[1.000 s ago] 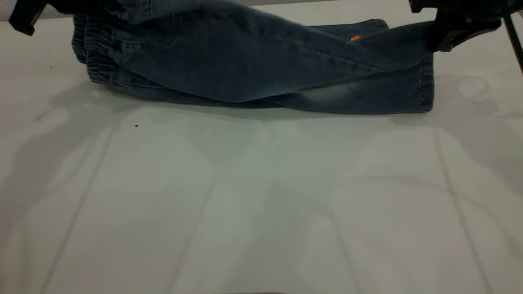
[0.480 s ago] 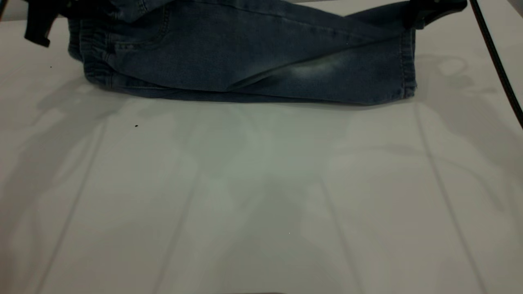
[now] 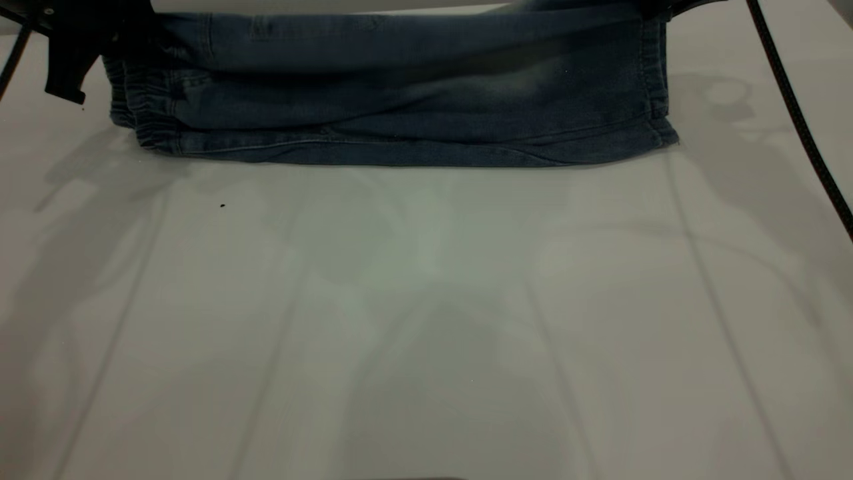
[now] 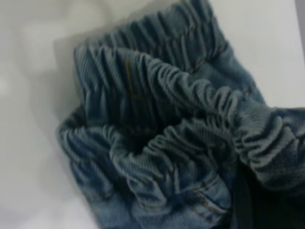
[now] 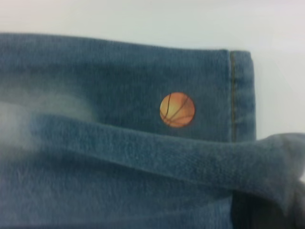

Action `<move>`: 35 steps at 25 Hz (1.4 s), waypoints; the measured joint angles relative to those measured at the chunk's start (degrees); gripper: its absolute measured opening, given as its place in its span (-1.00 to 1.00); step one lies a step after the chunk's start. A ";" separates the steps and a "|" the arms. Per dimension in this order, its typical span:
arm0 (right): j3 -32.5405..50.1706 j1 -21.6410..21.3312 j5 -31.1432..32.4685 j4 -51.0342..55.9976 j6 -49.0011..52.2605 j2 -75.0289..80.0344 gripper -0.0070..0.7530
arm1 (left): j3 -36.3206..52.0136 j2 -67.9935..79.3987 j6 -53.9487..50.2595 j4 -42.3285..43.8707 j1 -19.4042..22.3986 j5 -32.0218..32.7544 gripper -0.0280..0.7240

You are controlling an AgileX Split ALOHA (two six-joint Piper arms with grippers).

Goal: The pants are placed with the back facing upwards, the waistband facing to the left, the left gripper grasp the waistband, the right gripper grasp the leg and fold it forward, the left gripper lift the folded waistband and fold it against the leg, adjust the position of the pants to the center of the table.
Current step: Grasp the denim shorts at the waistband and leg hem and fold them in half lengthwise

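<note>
The pants hang stretched between left tool and right tool.

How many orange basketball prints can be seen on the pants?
1: a small orange basketball print on the lower leg near the stitched hem, under the lifted leg. Others may be hidden under the folded denim.

A robot test bench or lab workspace is suggested rather than a home. A large, smooth, plain white tabletop fills almost the whole exterior view, marked only by soft shadows and one tiny dark speck. A thick black cable is seen hanging across the right side. Black robot hardware is seen at the upper left corner.
</note>
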 joint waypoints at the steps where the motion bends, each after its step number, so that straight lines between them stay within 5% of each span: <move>1: 0.00 0.00 -0.55 0.00 0.00 0.29 -0.89 | -0.23 0.07 0.00 0.00 0.00 -0.32 -0.73; 9: 0.00 0.00 -3.91 0.63 0.00 1.79 -0.86 | -0.68 0.09 0.16 0.00 0.00 -0.60 -0.73; 14: 0.00 0.00 -4.24 0.63 -0.45 1.79 -0.67 | -0.68 0.09 2.65 0.00 0.00 -0.72 -0.66; 17: 0.00 0.00 -4.24 0.63 -0.58 1.79 -0.42 | -0.68 0.09 2.93 0.00 0.00 -0.66 -0.50; 24: -0.01 0.00 -3.52 0.63 -0.58 1.79 0.15 | -0.94 0.09 5.34 0.00 0.00 0.54 0.23; 28: -0.65 0.00 -1.33 0.63 -0.58 1.79 0.24 | -3.50 0.16 10.46 0.06 0.00 3.88 0.47; 35: -5.86 0.00 9.41 0.58 -5.33 0.47 0.25 | -12.18 0.28 34.87 0.72 0.20 17.09 0.51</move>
